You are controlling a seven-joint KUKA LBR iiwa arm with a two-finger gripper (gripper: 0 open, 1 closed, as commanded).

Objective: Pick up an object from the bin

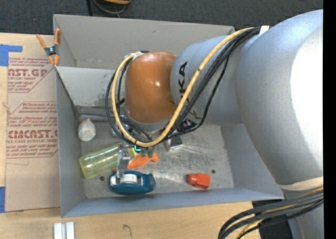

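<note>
Jaws: you can't tell whether they're spread or pressed together, because the orange wrist cover (149,88) and its cable loop sit right over them, so don't assume a grip. They're low in the near-left part of the bin (68,101), in a tight cluster. A small orange piece (140,161) is just beside them, a blue-and-white round casing (131,183) is just in front, and a yellow-green clear cup (100,162) lies on its side to the view's left. The target is likely one of those three, can't call which. Further out, a white knob-like bit (86,129) sits by the left wall and a red-orange block (198,180) is well apart to the right. It reads as the descent/grasp step, nothing lifted. Next you need a confirmed close on one item, then a straight lift clear of its neighbours.
</note>
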